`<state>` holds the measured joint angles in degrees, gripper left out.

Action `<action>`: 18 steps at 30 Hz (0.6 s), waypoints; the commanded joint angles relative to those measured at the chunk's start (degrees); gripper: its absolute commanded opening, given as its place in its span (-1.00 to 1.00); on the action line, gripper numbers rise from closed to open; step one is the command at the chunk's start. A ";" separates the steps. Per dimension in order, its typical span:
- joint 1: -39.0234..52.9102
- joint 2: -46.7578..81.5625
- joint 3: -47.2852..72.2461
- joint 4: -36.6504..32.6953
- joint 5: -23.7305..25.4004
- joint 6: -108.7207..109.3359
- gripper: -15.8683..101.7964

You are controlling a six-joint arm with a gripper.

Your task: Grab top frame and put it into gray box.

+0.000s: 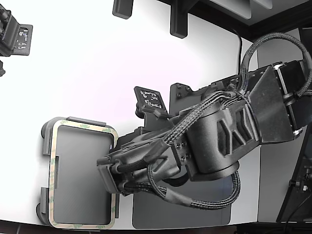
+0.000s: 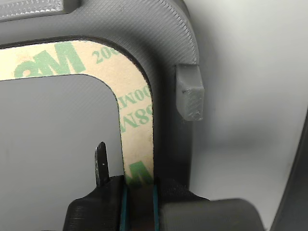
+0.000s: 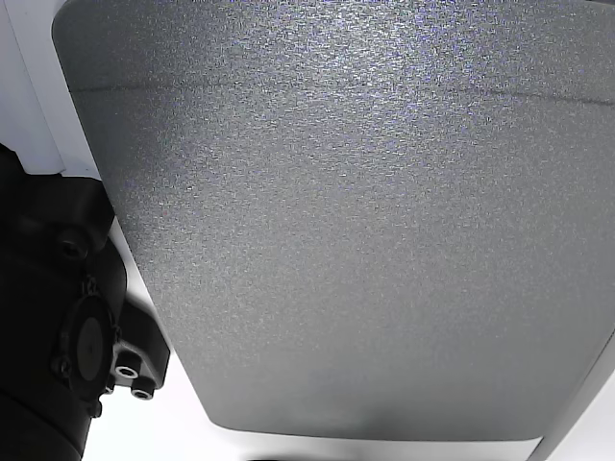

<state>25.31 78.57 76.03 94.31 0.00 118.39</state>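
The top frame (image 1: 80, 125), a thin beige-green border around a dark centre, lies flat inside the gray box (image 1: 45, 134) at the lower left of the exterior view. The box's tabs stick out around the frame. My gripper (image 1: 111, 173) reaches over the frame's right-hand long side. In the wrist view the frame's printed border (image 2: 137, 96) runs between my two fingers, and the gripper (image 2: 138, 192) is shut on it. The gray box rim (image 2: 168, 48) and one raised tab (image 2: 189, 94) sit just outside the border.
A dark gray mat (image 1: 185, 214) lies under the arm near the front edge and fills the other view (image 3: 365, 240). A small black labelled plate (image 1: 150, 100) stands behind the gripper. Black fixtures (image 1: 178, 19) and another device (image 1: 12, 34) line the far side.
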 commanded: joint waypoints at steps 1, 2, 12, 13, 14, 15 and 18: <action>-0.88 1.05 -1.23 0.70 -0.18 -0.09 -0.94; -0.88 1.05 -1.05 0.70 -0.18 -0.09 -0.94; -0.88 0.97 -0.35 0.70 -0.18 -0.09 -0.94; -0.88 0.97 -0.35 0.70 -0.09 0.00 -0.94; -0.88 0.88 -0.44 0.70 0.00 0.18 -0.94; -0.88 0.79 -0.53 0.70 0.00 0.35 -0.94; -1.05 0.70 -0.53 0.70 0.00 0.18 -0.94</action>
<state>25.14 78.31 76.73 94.31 0.00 118.65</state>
